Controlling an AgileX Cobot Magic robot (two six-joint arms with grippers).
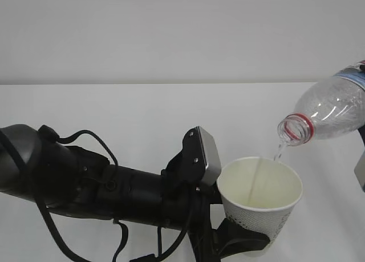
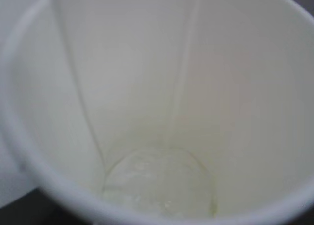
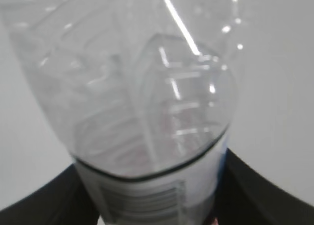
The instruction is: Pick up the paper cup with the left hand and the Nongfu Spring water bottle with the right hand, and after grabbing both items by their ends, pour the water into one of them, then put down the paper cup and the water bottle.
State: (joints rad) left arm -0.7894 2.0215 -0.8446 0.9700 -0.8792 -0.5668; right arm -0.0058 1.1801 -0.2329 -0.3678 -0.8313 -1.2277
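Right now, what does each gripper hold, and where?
Left gripper holds the paper cup at its base; right gripper holds the water bottle at its labelled body.

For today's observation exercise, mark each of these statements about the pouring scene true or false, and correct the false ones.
1. The water bottle is tilted with its open mouth above the paper cup. True.
2. The bottle still wears its cap. False: the mouth is open, with only the red neck ring around it.
3. A thin stream of water runs from the bottle's mouth into the cup. True.
4. The cup is full to the brim. False: the left wrist view shows only a little water at the bottom.
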